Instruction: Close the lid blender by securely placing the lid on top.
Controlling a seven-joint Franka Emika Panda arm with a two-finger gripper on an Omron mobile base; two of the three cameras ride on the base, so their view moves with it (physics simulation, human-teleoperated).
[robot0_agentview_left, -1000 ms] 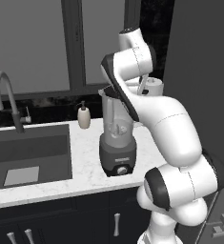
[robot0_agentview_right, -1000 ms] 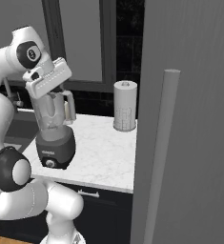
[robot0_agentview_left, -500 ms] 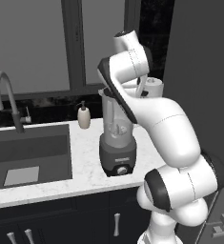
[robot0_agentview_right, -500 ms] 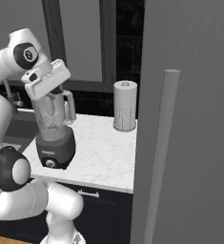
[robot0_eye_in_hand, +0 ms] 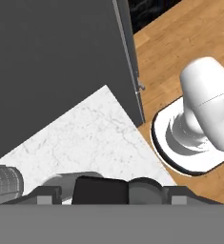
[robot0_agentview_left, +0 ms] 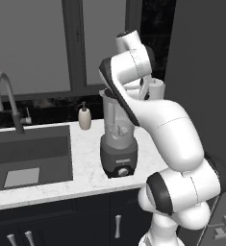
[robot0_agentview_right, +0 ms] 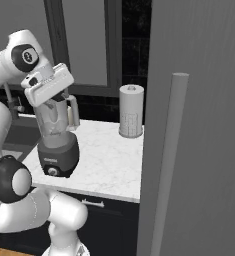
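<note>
blender: the blender sits on the marble desk, just right of the sink, dark base down with the knob facing the robot. Jar's upright, so the mouth points straight up, which is what you'd want for dropping a lid on.

lid: honestly can't pick it out cleanly. The hand is parked right over the jar's mouth and only partly covers it in the left base view. There's a black flat shape low in the hand view, right at the fingers, which might be the lid, but I wouldn't swear to it.

fingers: the gripper hangs right at the top of the jar, tilted. Can't tell if the fingers are apart or pinched on anything, since the white hand body blocks them.

why it's there: my guess is the lid is already on the jar and the hand is leaving it.

other stuff: soap bottle behind the sink edge, white ribbed cylinder well off to the side. Neither is in the way.

watch out: a tilted hand could have seated the lid crooked.
</note>
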